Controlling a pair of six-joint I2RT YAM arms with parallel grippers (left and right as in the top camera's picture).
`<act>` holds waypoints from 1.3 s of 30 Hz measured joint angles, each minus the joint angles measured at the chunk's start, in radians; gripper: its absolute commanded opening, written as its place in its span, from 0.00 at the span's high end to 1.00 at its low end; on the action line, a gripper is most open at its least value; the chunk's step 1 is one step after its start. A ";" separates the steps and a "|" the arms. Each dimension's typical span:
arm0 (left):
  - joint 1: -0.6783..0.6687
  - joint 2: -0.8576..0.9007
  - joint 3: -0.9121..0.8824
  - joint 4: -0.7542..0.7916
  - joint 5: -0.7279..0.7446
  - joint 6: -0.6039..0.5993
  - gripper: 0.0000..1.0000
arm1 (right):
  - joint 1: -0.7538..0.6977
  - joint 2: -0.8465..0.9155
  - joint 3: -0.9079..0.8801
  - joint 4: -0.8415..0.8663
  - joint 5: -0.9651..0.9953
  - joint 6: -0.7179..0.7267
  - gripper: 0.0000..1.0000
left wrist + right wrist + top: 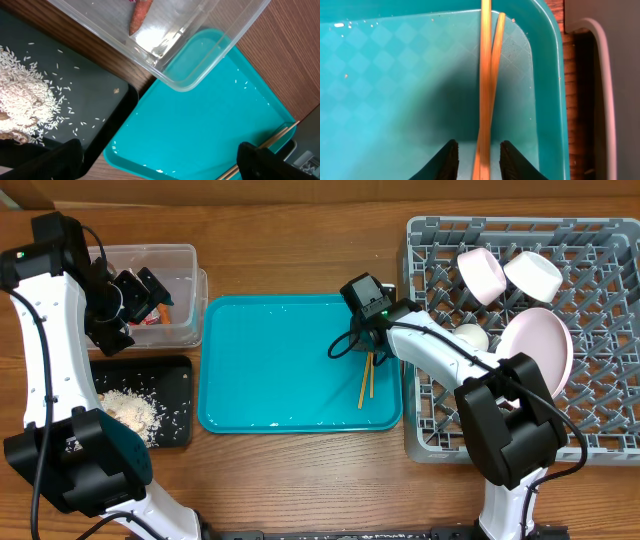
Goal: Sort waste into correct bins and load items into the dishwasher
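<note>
Two wooden chopsticks (366, 377) (487, 75) lie crossed near the right wall of the teal tray (270, 350). My right gripper (370, 348) (479, 155) straddles their near ends, a narrow gap showing on each side, so it is open. My left gripper (150, 288) (160, 159) hangs wide open and empty over the corner between the clear tub (150, 252) and the black tray (175, 375). The tub holds a carrot piece (140, 15) and a red wrapper (147, 320). Beige scraps (130, 410) (20, 100) lie in the black tray.
The grey dish rack (600, 440) at the right holds a pink plate (545, 345), a pink bowl, a white bowl (482, 272) (535, 275) and a white cup (470, 337). The rack's rim runs close beside the teal tray's right wall (547, 75). A few grains dot the teal tray.
</note>
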 measured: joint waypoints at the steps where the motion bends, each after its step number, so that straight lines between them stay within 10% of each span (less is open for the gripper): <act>1: 0.000 0.000 0.000 0.000 0.000 0.000 0.00 | 0.000 0.000 0.000 0.000 0.000 -0.001 0.73; 39: 0.000 0.000 0.000 0.000 0.000 0.000 0.00 | 0.000 0.016 0.000 0.025 0.031 -0.014 0.86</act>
